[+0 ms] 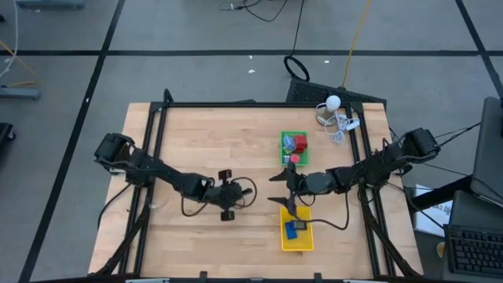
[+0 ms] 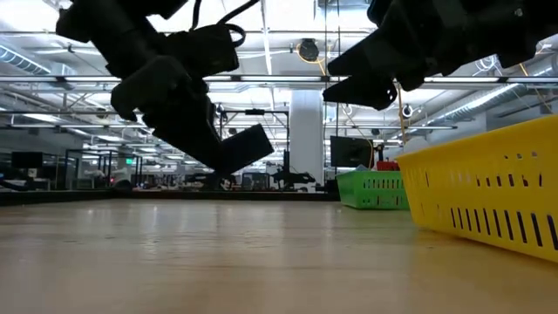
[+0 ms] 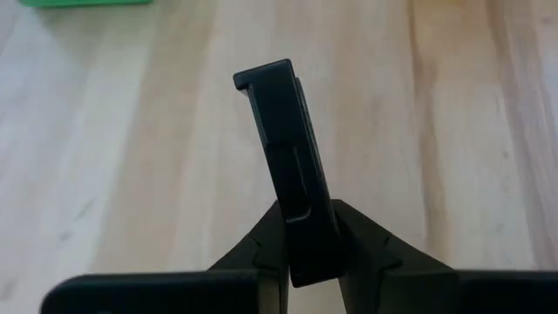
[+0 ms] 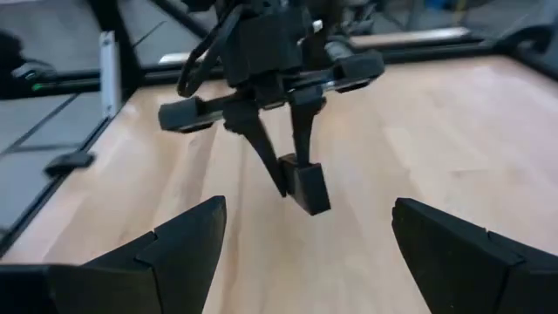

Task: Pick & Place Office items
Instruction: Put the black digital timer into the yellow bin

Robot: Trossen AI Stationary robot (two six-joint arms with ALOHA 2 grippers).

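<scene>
My left gripper (image 1: 238, 193) hangs over the middle of the table, shut on a dark navy rectangular piece (image 3: 286, 148), which also shows in the low view (image 2: 245, 148) and in the right wrist view (image 4: 307, 187). My right gripper (image 1: 277, 189) is open a short way to the right of it, facing it, with its fingers spread wide (image 4: 309, 231) and touching nothing. The green tray (image 1: 295, 148) holds red and light blue pieces. The yellow tray (image 1: 297, 233) holds a blue piece and a dark one. My left gripper pinches the dark rectangle between its two fingers (image 3: 261, 249) by one end (image 3: 305, 228). The fingers slant down from the table's left and lie along the piece. The rest of the piece juts out past the fingertips, and it is lifted clear of the table (image 2: 245, 148).
The green tray (image 2: 370, 188) stands toward the far right, and the yellow tray (image 2: 488, 185) toward the near right, just beside my right gripper. A white round thing with cables (image 1: 336, 114) lies at the far right corner. Bare wood (image 1: 196, 134) lies left of the trays.
</scene>
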